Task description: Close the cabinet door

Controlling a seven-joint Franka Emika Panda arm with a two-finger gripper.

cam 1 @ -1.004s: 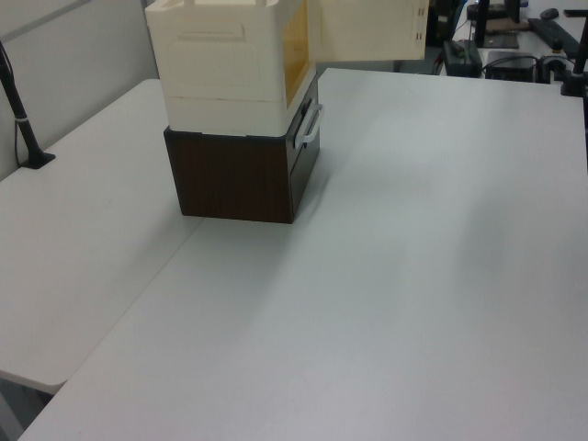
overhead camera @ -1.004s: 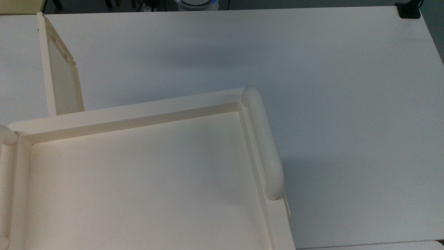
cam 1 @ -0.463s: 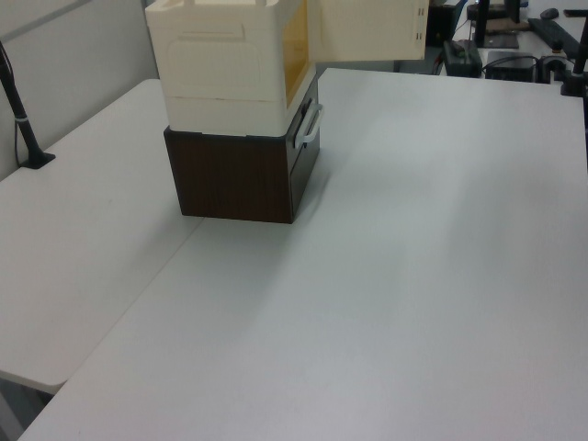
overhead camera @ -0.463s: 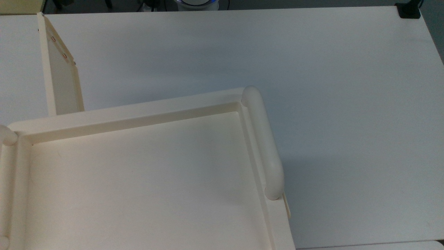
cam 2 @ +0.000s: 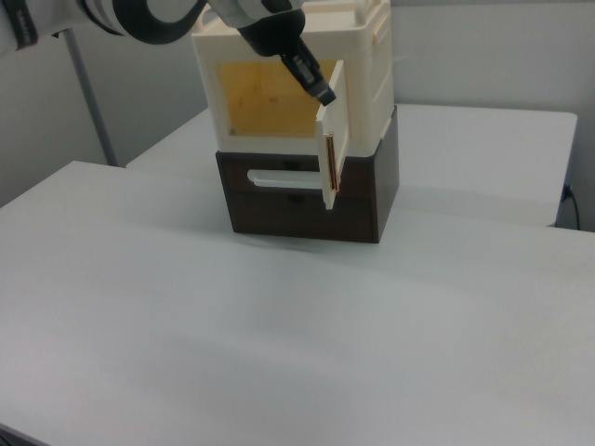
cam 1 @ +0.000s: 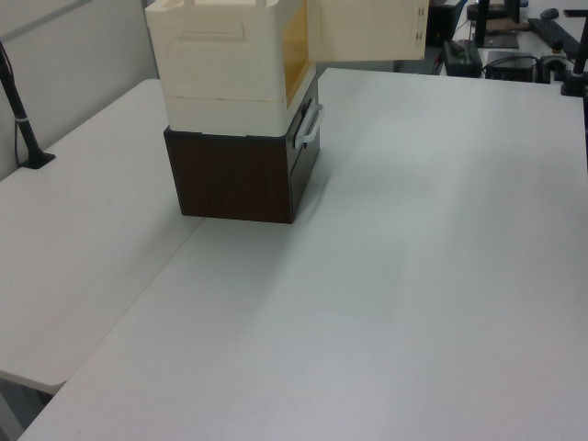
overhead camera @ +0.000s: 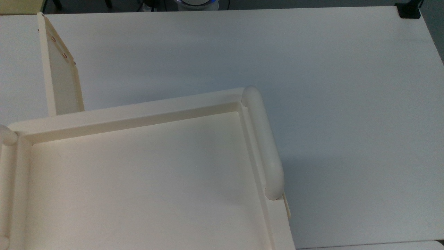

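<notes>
The cabinet [cam 2: 372,65] is a cream unit standing on a dark brown drawer box [cam 2: 307,200]. Its recessed top and rim [overhead camera: 131,113] take up the top view's lower left. The cabinet door [cam 2: 333,139] stands swung open, edge-on in the right view, with a reddish-brown strip down its free edge. The amber interior [cam 2: 265,98] is exposed. In the top view the cabinet door [overhead camera: 62,83] juts out at the upper left. In the left view the cabinet door [cam 1: 367,28] points to the right. My gripper [cam 2: 319,91], black, overlaps the door's top outer corner in the right view but is clear of the door.
The brown drawer box [cam 1: 234,175] has a white handle [cam 1: 310,124]. A white table [overhead camera: 312,86] spreads wide around the cabinet. A black post [cam 1: 18,110] stands at the left view's left. A black clamp [overhead camera: 409,10] sits at the table's far corner.
</notes>
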